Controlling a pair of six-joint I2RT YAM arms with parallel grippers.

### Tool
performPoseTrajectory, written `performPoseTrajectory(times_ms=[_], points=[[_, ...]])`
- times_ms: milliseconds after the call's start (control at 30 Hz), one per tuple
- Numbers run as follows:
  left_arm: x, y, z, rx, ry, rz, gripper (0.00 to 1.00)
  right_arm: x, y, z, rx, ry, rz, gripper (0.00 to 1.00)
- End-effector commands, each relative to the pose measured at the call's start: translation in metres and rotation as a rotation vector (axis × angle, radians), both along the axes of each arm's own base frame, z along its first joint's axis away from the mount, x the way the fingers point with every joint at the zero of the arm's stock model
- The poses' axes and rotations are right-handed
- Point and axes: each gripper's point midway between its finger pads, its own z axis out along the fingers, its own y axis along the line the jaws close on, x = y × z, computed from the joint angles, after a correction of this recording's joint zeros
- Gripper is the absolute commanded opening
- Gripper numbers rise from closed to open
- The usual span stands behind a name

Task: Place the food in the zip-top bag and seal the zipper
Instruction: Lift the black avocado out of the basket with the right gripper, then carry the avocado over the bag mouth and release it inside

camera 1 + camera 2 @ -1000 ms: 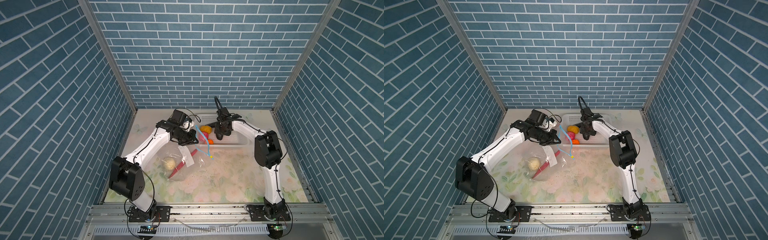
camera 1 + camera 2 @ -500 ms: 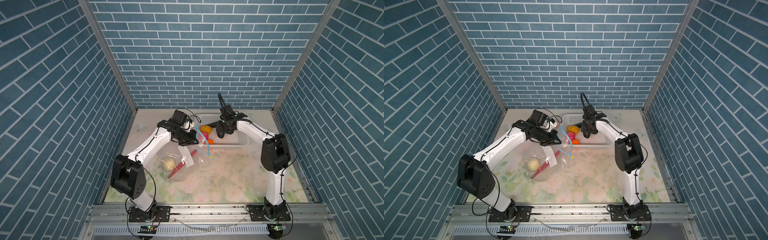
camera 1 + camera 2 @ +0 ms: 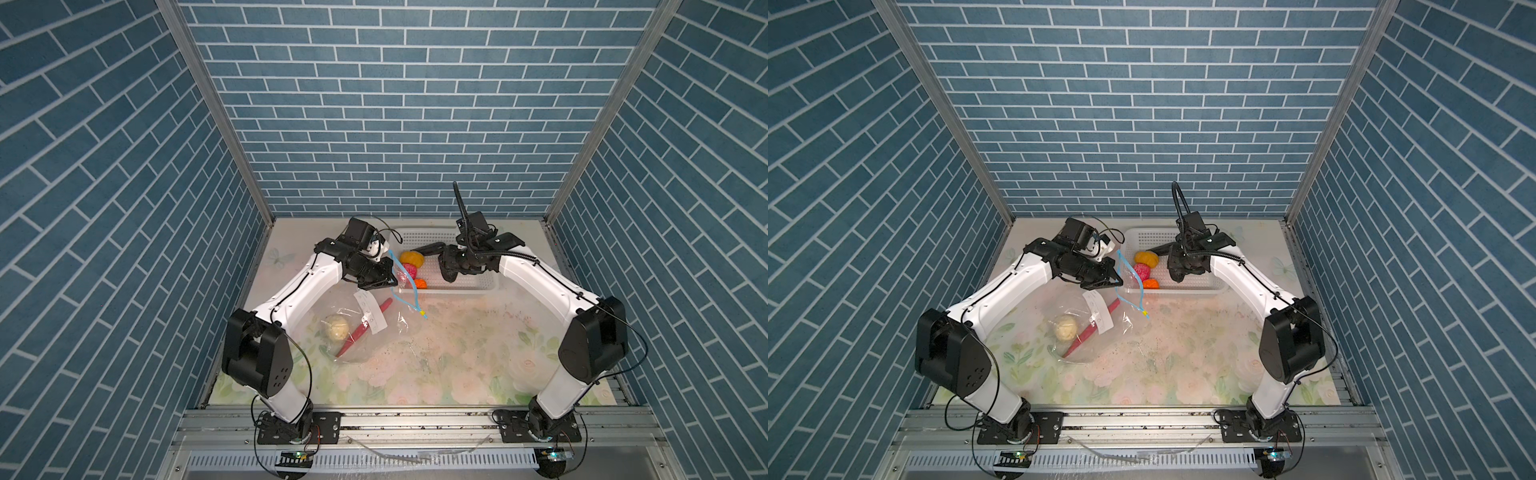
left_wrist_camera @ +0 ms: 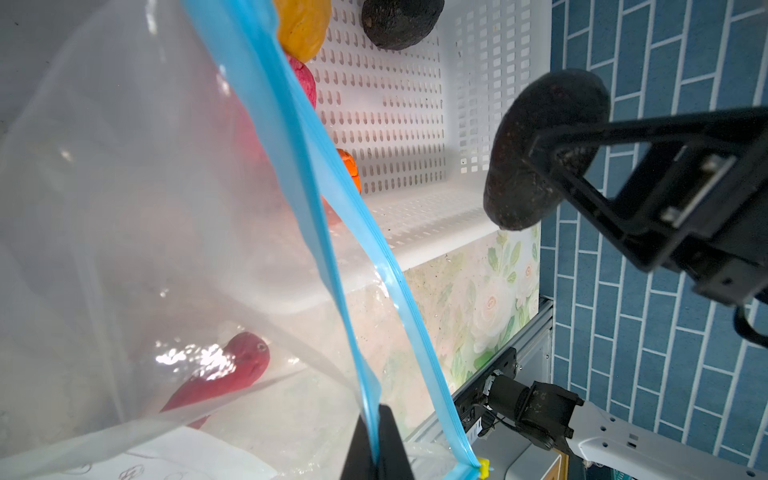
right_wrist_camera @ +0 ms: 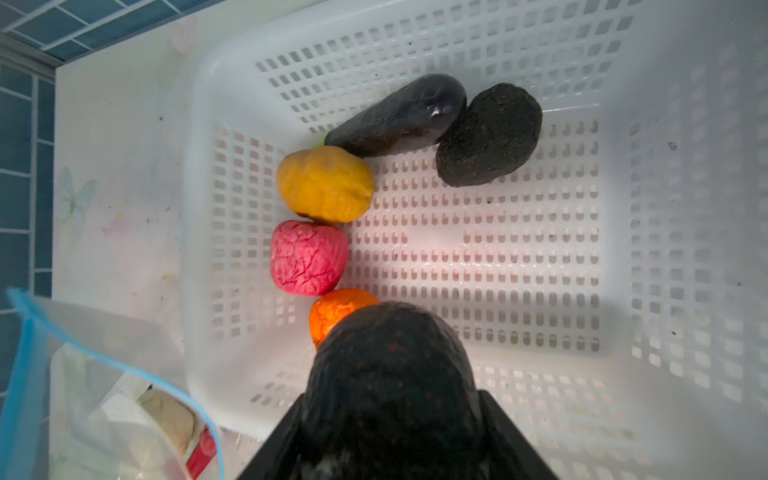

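– Clear, crinkly plastic: where does the rectangular zip-top bag (image 3: 390,332) lie?
– On the floral-printed tabletop (image 3: 457,357), just beside the white perforated plastic basket (image 3: 478,286), on the left arm's side. Its mouth is lifted toward the basket. The thin light-blue zipper (image 4: 262,83) gapes in two bands, and the small yellowish slider tab (image 3: 423,312) sits at its low end.
– What lifts it?
– The left gripper (image 4: 376,440). Its fingers are pressed together on one blue band.
– And inside the bag?
– A cream lumpy ball (image 3: 336,327) and a long red strip (image 3: 353,337), partly under the white printed label (image 3: 368,309).
– The right gripper (image 5: 388,424)?
– Its fingers pinch a rough black oval (image 4: 540,166), held above the basket and clear of its floor.
– What lies in the basket?
– Along the side nearest the bag, a yellow-orange lumpy piece (image 5: 326,183), a pink bumpy ball (image 5: 307,257) and a small orange piece (image 5: 336,309) sit in a row, close together. By the far wall a glossy black elongated piece (image 5: 399,116) rests against a second, matte black oval (image 5: 490,137).
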Motion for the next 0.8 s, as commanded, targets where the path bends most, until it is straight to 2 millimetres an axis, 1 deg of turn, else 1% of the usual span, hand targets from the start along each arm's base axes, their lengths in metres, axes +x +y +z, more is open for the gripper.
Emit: performPoseTrajectory(times_ms=[0, 133, 267, 367, 467, 767], points=[[0.003, 0.000, 0.004, 0.012, -0.008, -0.001, 0.00, -0.025, 0.009, 0.013, 0.027, 0.005, 0.040, 0.57], [0.003, 0.001, 0.003, 0.015, -0.007, 0.002, 0.00, -0.036, 0.022, 0.019, 0.046, -0.012, 0.072, 0.57], [0.001, 0.002, 0.001, 0.020, -0.003, 0.002, 0.00, -0.050, 0.043, 0.029, 0.095, -0.011, 0.131, 0.57], [0.001, 0.002, 0.003, 0.015, -0.010, 0.004, 0.00, -0.059, 0.055, 0.032, 0.112, -0.006, 0.167, 0.57], [0.001, 0.002, 0.005, 0.013, -0.015, 0.006, 0.00, -0.064, 0.062, 0.032, 0.116, -0.007, 0.183, 0.57], [0.002, -0.002, 0.007, 0.001, -0.025, 0.001, 0.00, -0.069, 0.084, 0.029, 0.130, 0.007, 0.221, 0.57]])
